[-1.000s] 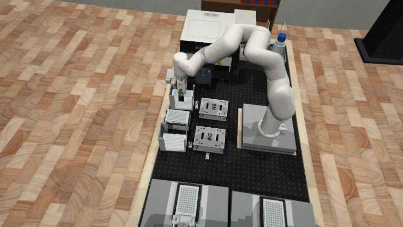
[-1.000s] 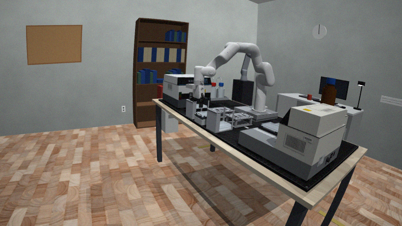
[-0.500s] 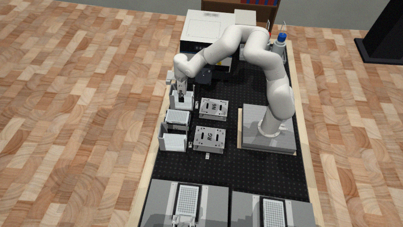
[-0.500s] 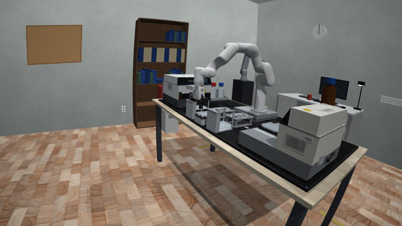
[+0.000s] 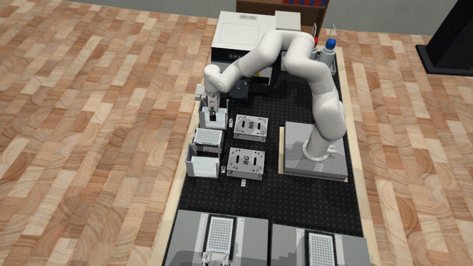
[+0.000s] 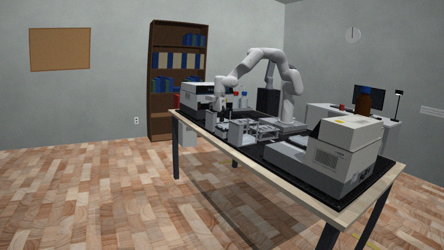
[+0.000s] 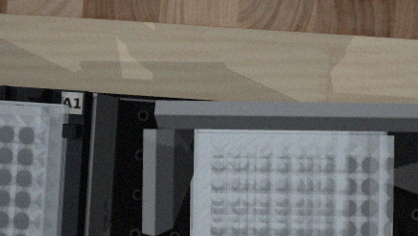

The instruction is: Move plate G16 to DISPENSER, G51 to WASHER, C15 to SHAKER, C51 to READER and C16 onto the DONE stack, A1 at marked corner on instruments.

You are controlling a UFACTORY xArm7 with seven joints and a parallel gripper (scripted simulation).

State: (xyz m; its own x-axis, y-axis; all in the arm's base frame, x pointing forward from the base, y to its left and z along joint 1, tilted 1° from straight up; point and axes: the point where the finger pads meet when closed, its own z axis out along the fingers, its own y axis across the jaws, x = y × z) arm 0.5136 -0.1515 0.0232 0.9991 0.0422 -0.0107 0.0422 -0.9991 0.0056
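Gripping plate (image 7: 292, 184), end effector (image 5: 213, 116) top-view-only.

- A laboratory room: a bench table (image 6: 217, 141) carries a black perforated deck with boxy grey instruments (image 6: 344, 146) and white well plates (image 5: 219, 235).
- Capped reagent bottles (image 6: 243, 98) stand at the far end.
- A bookshelf (image 6: 151, 77), wall clock (image 6: 352, 34) and computer desk (image 6: 319, 109) line the walls.

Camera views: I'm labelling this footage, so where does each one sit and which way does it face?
Top: overhead, looking down on the deck; whole arm and claw show.
Exterior: beside the table, facing its length; arm shows.
Wrist: on the claw, looking down at the held plate; no body shows.
Shared: top and wrist both see the rack.
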